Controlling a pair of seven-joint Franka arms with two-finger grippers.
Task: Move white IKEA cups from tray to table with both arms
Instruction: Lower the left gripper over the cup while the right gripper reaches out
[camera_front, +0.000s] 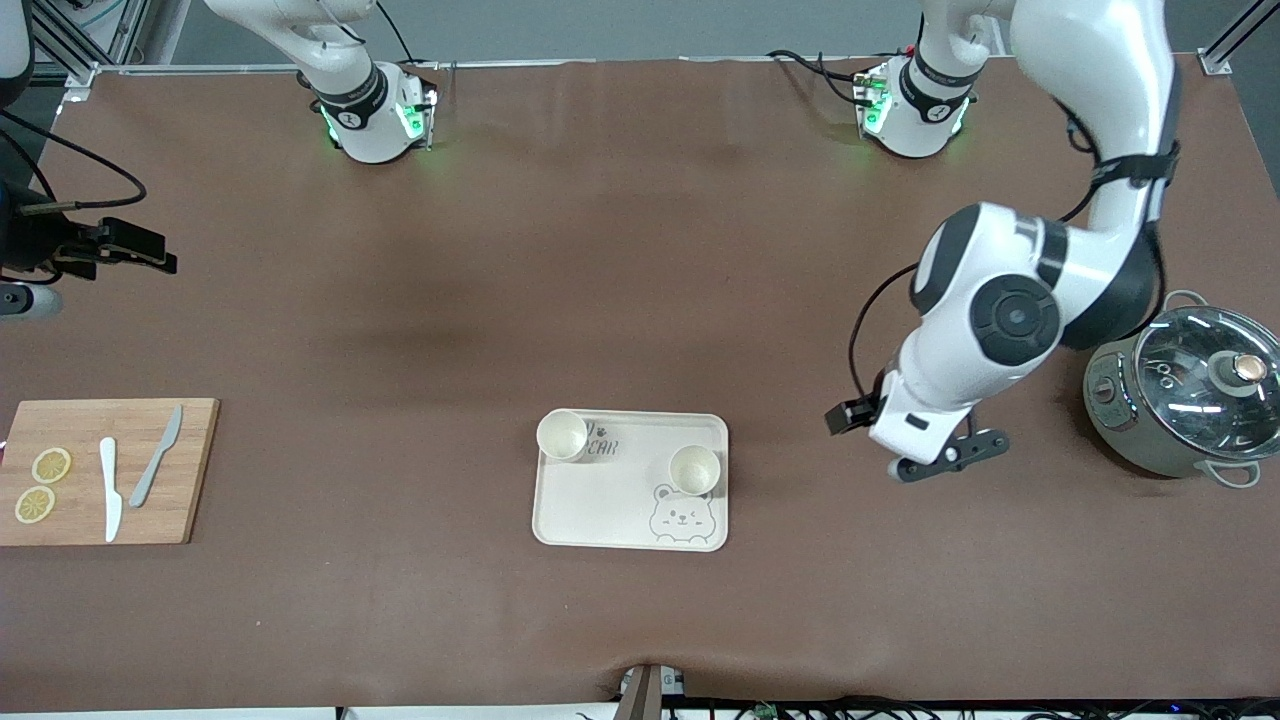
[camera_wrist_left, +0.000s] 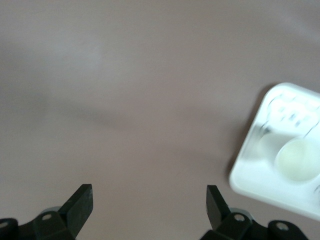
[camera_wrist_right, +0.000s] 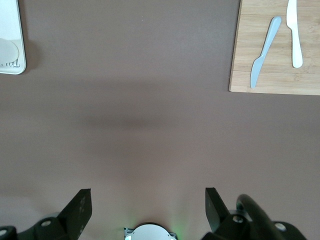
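Two white IKEA cups stood upright and empty on the cream bear tray, which lay on the brown table near the front camera. One cup sat in the tray corner toward the right arm's end of the table, farther from the front camera, partly covering the printed lettering. The other cup stood toward the left arm's end, just above the bear drawing and slightly nearer to the camera. The two cups were apart from each other.

The left claw hung over bare table between the tray and a lidded cooking pot, its fingers spread wide and released, grasping nothing. In the left wrist view the tray edge and one cup showed off to one side.

The right claw was also released and empty, over bare table near its own arm's base; in the front view it sat in plain sight near the left edge.

At the right arm's end lay a wooden cutting board carrying two lemon slices, a white knife and a grey knife.
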